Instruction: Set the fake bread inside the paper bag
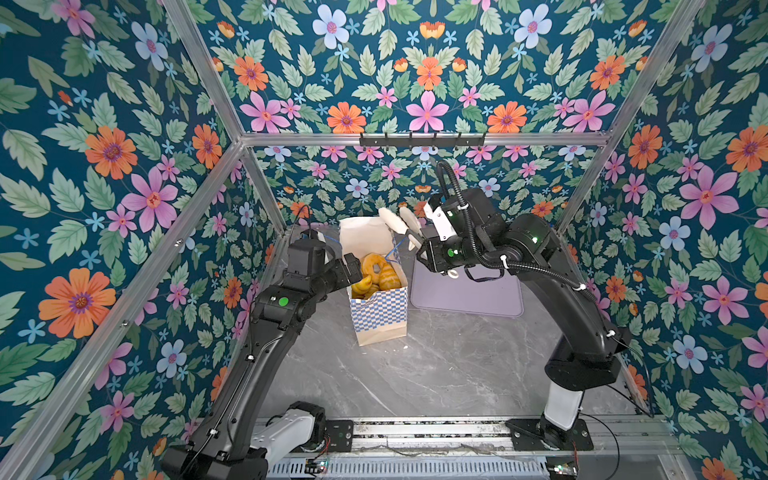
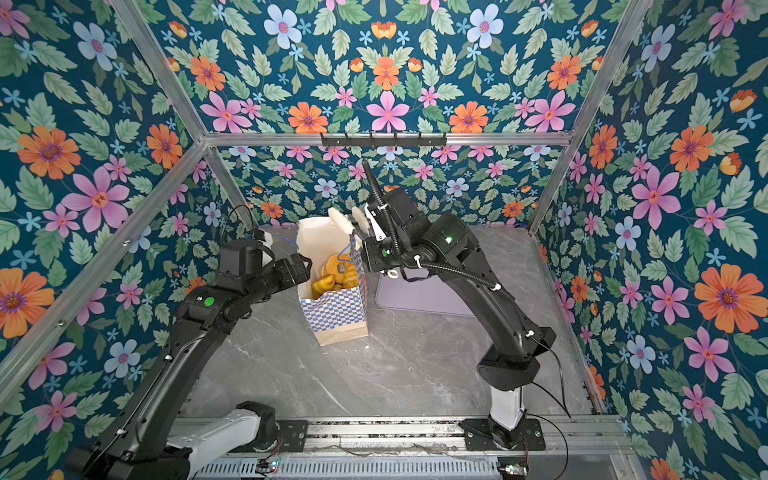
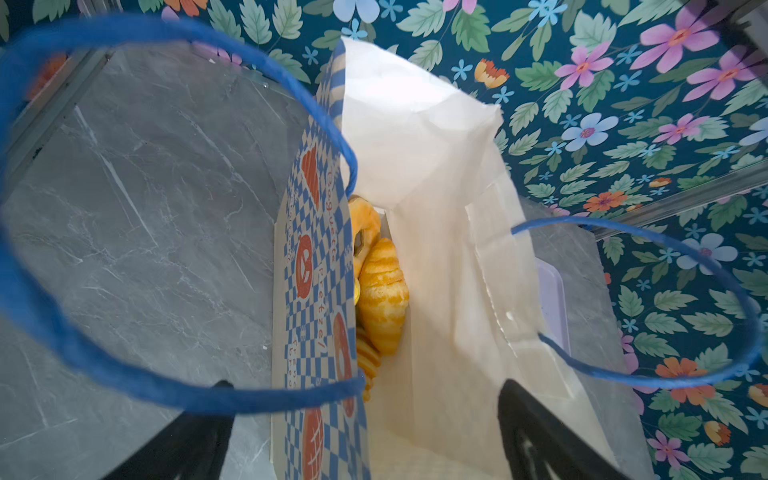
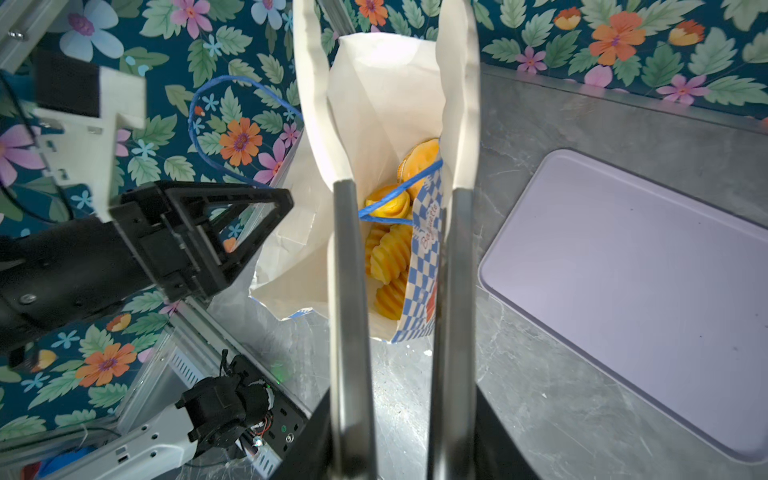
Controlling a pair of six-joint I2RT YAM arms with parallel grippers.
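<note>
The paper bag (image 1: 380,316) (image 2: 334,316) stands upright mid-table with its mouth open. The fake bread (image 1: 378,272) (image 2: 336,274) lies inside it: a ring, a croissant (image 3: 382,295) and ridged loaves (image 4: 390,257). My left gripper (image 1: 353,266) (image 3: 365,386) is at the bag's left rim, open wide. Its black fingers stand either side of the checkered wall without pinching it. One blue handle (image 3: 50,324) loops loosely in front of the left wrist camera. My right gripper (image 1: 401,222) (image 4: 384,41), closed on long white-tipped tongs, hovers over the bag's mouth, the tongs open and empty.
A flat lilac tray (image 1: 469,295) (image 4: 623,282) lies just right of the bag, with nothing on it. Floral walls close in the grey marble table at the back and both sides. The arm bases sit on a rail at the front edge.
</note>
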